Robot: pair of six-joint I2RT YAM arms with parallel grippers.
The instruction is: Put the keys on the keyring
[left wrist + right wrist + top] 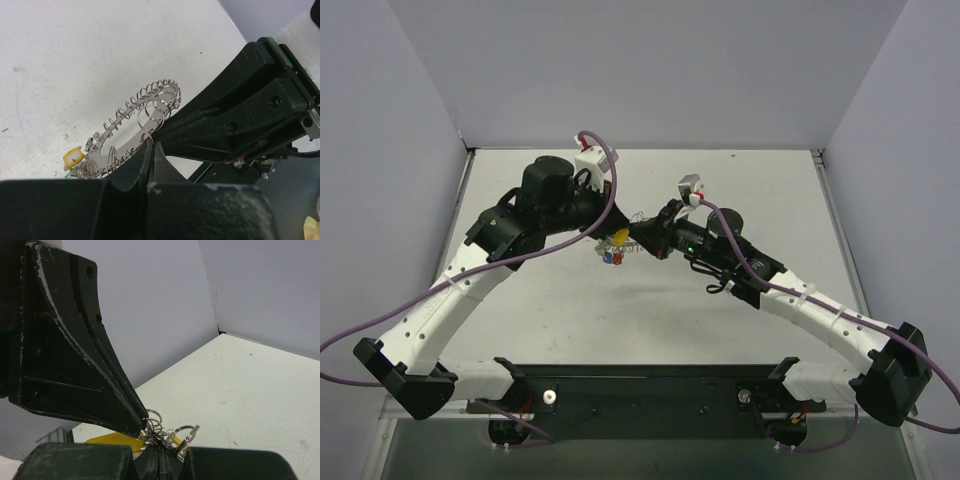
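While both arms meet over the middle of the table [740, 330], the left gripper [151, 150] comes in from 9 o'clock, fingers pressed together, pinching the keyring [159, 92]. The right gripper [159, 454], from 3 o'clock, pinches the same wire loop. The keys [613, 252], with yellow, red and blue heads, dangle at its 7 o'clock.

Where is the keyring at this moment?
In the top view the keyring is over the middle of the table, pinched between the left gripper and the right gripper, with coloured keys right beside it on the near side.
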